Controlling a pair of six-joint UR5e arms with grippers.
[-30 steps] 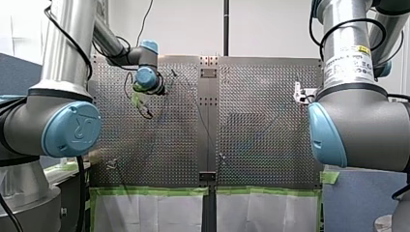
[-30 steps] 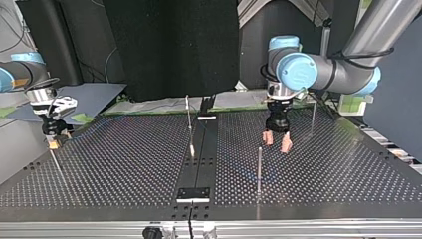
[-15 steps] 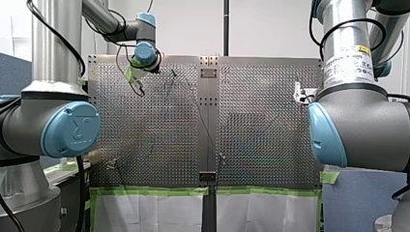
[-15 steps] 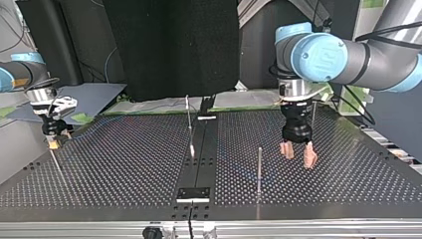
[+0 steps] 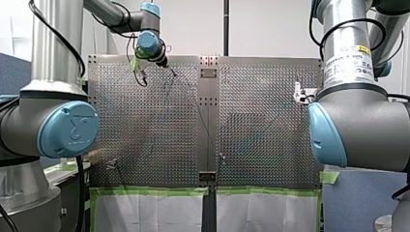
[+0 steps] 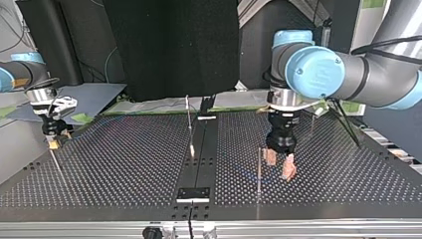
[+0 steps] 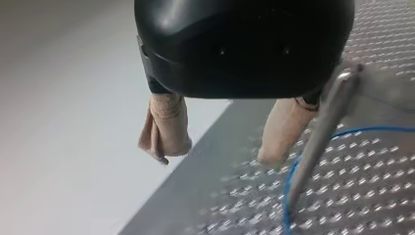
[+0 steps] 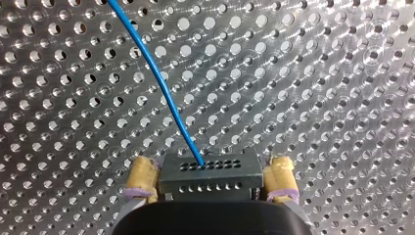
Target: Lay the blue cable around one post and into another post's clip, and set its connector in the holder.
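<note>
I judge the routing step to be in hand, with nothing seated yet. My right gripper (image 8: 210,180) has its yellowish pads (image 8: 142,177) closed on the two ends of the flat black connector block (image 8: 208,171), over the perforated metal table (image 8: 318,73) at the left edge of the top view. The connector's long axis runs crosswise, from pad to pad. Its holed face points away from the gripper, and the thin blue cable (image 8: 156,83) leaves the middle of that face, runs ahead, and bends off to one side.

My left gripper (image 7: 219,152), black with beige pads (image 7: 164,134), hangs wide open and holds nothing. It is just beside the thin upright metal post (image 6: 259,167) on the top view's right half. In the left wrist view the cable curves past that post's lower part; I cannot tell whether it touches or wraps it.

Next, I think the left fingers must drop either side of the cable near the post and close. They can then lead it around without dragging the connector out of the right grip. I cannot pick out the clip or holder for sure.
</note>
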